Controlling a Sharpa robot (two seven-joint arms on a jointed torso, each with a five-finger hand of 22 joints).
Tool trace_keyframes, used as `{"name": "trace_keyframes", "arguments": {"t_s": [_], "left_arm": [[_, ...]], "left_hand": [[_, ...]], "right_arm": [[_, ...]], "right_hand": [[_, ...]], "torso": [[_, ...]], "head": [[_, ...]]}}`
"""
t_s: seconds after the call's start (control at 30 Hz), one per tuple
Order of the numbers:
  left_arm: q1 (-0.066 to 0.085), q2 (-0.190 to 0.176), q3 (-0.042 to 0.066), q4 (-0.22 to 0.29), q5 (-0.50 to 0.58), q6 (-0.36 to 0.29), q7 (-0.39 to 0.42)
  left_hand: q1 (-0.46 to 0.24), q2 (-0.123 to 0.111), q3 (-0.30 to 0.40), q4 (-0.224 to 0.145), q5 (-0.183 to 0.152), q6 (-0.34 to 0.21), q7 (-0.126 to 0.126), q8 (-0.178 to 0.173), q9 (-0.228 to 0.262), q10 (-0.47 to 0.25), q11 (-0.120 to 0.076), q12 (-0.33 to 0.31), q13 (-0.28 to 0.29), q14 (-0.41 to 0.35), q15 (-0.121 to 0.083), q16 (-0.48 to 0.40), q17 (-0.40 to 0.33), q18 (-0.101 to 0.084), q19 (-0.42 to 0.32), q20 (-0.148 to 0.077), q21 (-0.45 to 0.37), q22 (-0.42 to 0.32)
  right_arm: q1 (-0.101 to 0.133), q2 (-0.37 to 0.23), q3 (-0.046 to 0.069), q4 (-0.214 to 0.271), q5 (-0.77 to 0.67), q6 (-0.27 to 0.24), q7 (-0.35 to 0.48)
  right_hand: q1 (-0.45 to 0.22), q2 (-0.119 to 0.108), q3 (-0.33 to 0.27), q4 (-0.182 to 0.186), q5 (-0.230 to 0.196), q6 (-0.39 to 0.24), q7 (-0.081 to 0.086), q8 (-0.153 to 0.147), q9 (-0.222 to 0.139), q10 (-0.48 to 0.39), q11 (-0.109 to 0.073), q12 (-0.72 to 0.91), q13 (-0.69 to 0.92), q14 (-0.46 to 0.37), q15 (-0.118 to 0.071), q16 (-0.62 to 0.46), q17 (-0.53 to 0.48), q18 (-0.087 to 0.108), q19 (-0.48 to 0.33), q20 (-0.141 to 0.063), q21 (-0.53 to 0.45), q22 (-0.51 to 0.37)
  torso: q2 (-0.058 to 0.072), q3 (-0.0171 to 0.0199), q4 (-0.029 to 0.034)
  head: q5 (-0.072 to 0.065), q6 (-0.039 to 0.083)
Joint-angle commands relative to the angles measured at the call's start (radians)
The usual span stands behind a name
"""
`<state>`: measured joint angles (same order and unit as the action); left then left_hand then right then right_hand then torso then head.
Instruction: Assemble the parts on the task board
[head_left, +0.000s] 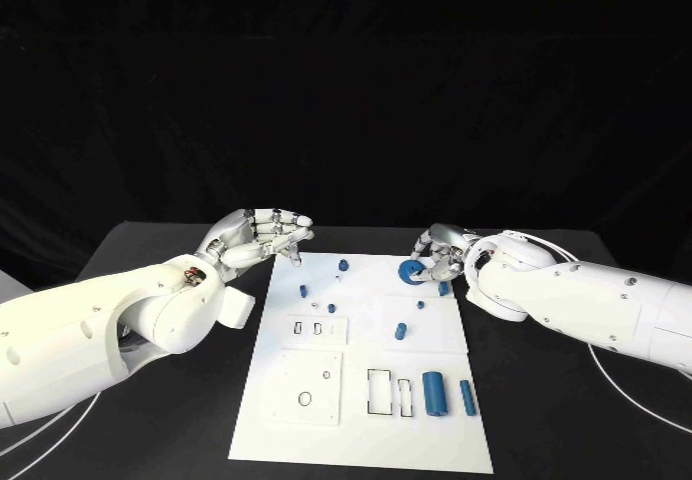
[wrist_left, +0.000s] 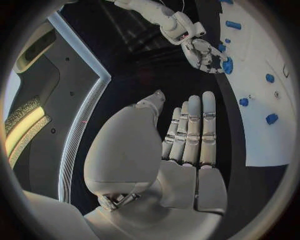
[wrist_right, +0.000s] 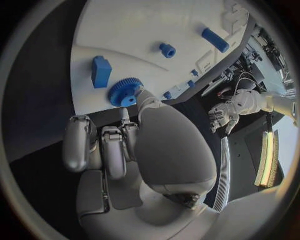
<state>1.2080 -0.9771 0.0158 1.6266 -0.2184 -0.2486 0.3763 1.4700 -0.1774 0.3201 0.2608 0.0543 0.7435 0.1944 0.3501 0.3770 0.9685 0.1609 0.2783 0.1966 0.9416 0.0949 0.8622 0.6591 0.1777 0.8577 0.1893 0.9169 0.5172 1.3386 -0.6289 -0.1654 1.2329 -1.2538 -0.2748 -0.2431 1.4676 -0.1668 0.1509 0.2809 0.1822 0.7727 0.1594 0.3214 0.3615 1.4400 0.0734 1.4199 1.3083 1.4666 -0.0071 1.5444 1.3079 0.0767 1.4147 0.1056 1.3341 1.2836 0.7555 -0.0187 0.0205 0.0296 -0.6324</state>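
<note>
The right hand (head_left: 438, 258) pinches a blue gear (head_left: 413, 271) at the far right edge of the white board (head_left: 361, 440), gear standing on its edge. Left hand (head_left: 267, 236) hovers released beside the board's far left corner, fingers straight, grasping nothing.

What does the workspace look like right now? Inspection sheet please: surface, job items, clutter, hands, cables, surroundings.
Surface: black table, bare around the board.
Job's things: white task board centred; blue gear at its far right edge; blue cylinder and blue bar lying near its front; small blue pieces scattered mid-board.
Clutter: nothing seen.
Hands: right hand touches the gear, grip unclear; left hand holds nothing, fingers extended in the wrist view.
Cables: white cables trail on the table beside both arms.
Surroundings: dark backdrop.
</note>
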Motion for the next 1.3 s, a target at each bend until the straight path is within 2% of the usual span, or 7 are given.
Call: {"name": "trace_keyframes", "arguments": {"t_s": [0.03,0.77,0.87,0.9,0.93,1.17,1.3], "left_arm": [[0.001,0.001,0.001,0.003,0.001,0.019,0.003],[0.001,-0.005,0.001,0.004,0.001,0.021,0.001],[0.001,-0.005,0.001,0.004,0.001,0.022,0.002],[0.001,-0.005,0.001,0.004,0.001,0.022,0.002],[0.001,-0.004,0.001,0.004,0.001,0.022,0.002],[0.001,-0.003,0.001,0.001,0.002,0.022,0.002],[0.001,-0.003,0.001,0.0,0.002,0.022,0.003]], "left_hand": [[0.002,0.013,-0.002,0.0,-0.004,-0.009,0.038,0.0,0.002,-0.007,0.003,0.008,0.002,-0.007,0.001,-0.004,-0.002,0.005,-0.007,0.002,0.008,0.002],[0.002,0.014,-0.002,0.001,-0.004,-0.009,0.038,0.001,0.003,-0.008,0.003,0.009,0.002,-0.007,0.001,-0.005,-0.002,0.005,-0.008,0.002,0.009,0.002],[0.002,0.014,-0.002,0.001,-0.004,-0.009,0.038,0.001,0.003,-0.008,0.003,0.009,0.002,-0.007,0.001,-0.005,-0.002,0.005,-0.008,0.002,0.009,0.002],[0.002,0.014,-0.002,0.001,-0.004,-0.009,0.038,0.001,0.003,-0.008,0.003,0.009,0.002,-0.007,0.001,-0.005,-0.002,0.005,-0.008,0.002,0.009,0.002],[0.002,0.014,-0.002,0.001,-0.004,-0.009,0.038,0.001,0.003,-0.008,0.003,0.009,0.002,-0.007,0.001,-0.005,-0.002,0.005,-0.008,0.002,0.009,0.002],[0.002,0.015,-0.002,0.002,-0.004,-0.009,0.038,0.001,0.004,-0.007,0.003,0.01,0.002,-0.007,0.001,-0.005,-0.002,0.006,-0.008,0.002,0.009,0.002],[0.002,0.015,-0.002,0.002,-0.004,-0.009,0.038,0.001,0.004,-0.007,0.003,0.01,0.002,-0.007,0.001,-0.005,-0.002,0.006,-0.008,0.002,0.009,0.002]], "right_arm": [[-0.001,0.004,-0.001,-0.003,-0.032,0.012,0.002],[-0.012,0.017,-0.007,-0.023,-0.093,0.011,-0.001],[-0.013,0.016,-0.007,-0.019,-0.12,-0.013,-0.001],[-0.013,0.015,-0.007,-0.017,-0.128,-0.021,0.0],[-0.013,0.015,-0.007,-0.015,-0.137,-0.03,0.002],[-0.014,0.009,-0.007,0.011,-0.215,-0.111,0.019],[-0.014,0.009,-0.007,0.022,-0.243,-0.15,0.026]], "right_hand": [[0.007,0.007,0.005,-0.003,0.0,0.01,-0.001,0.005,-0.001,-0.001,-0.001,-0.002,0.061,0.092,0.005,0.004,0.202,-0.008,0.003,-0.002,0.001,0.0],[0.03,0.007,0.027,-0.014,0.0,0.03,-0.004,0.009,-0.005,-0.002,-0.004,-0.003,0.062,0.091,0.002,0.004,0.201,-0.008,0.001,-0.005,0.0,0.002],[0.052,0.014,0.058,-0.025,0.004,0.043,-0.003,0.005,-0.012,-0.003,-0.004,-0.005,0.062,0.09,0.001,0.004,0.2,-0.008,-0.001,-0.007,-0.001,0.004],[0.061,0.016,0.081,-0.029,-0.027,0.049,-0.002,0.002,-0.017,-0.002,-0.003,-0.005,0.063,0.09,0.001,0.004,0.201,-0.008,-0.001,-0.007,0.0,0.006],[0.062,0.013,0.097,-0.031,-0.039,0.054,-0.002,-0.001,-0.021,-0.001,-0.003,-0.004,0.064,0.09,0.001,0.004,0.201,-0.008,-0.001,-0.007,0.0,0.008],[0.071,-0.01,0.2,-0.062,-0.023,0.128,-0.011,0.001,-0.033,0.008,-0.01,0.002,0.075,0.091,-0.007,0.005,0.203,-0.01,0.002,-0.013,0.005,0.02],[0.051,-0.018,0.224,-0.065,-0.03,0.15,-0.018,0.0,-0.034,0.009,-0.016,0.001,0.075,0.091,-0.013,0.005,0.203,-0.01,0.002,-0.018,0.005,0.023]], "torso": [[0.0,-0.0003,0.0008],[-0.001,0.0,-0.0003],[-0.001,0.0,-0.0006],[-0.001,0.0,-0.0008],[-0.001,-0.0003,-0.0005],[-0.001,-0.0007,0.0019],[-0.001,-0.0018,0.0014]], "head": [[0.0,-0.001],[0.003,-0.007],[0.003,-0.007],[0.003,-0.007],[0.003,-0.006],[0.001,-0.001],[0.001,0.002]]}}
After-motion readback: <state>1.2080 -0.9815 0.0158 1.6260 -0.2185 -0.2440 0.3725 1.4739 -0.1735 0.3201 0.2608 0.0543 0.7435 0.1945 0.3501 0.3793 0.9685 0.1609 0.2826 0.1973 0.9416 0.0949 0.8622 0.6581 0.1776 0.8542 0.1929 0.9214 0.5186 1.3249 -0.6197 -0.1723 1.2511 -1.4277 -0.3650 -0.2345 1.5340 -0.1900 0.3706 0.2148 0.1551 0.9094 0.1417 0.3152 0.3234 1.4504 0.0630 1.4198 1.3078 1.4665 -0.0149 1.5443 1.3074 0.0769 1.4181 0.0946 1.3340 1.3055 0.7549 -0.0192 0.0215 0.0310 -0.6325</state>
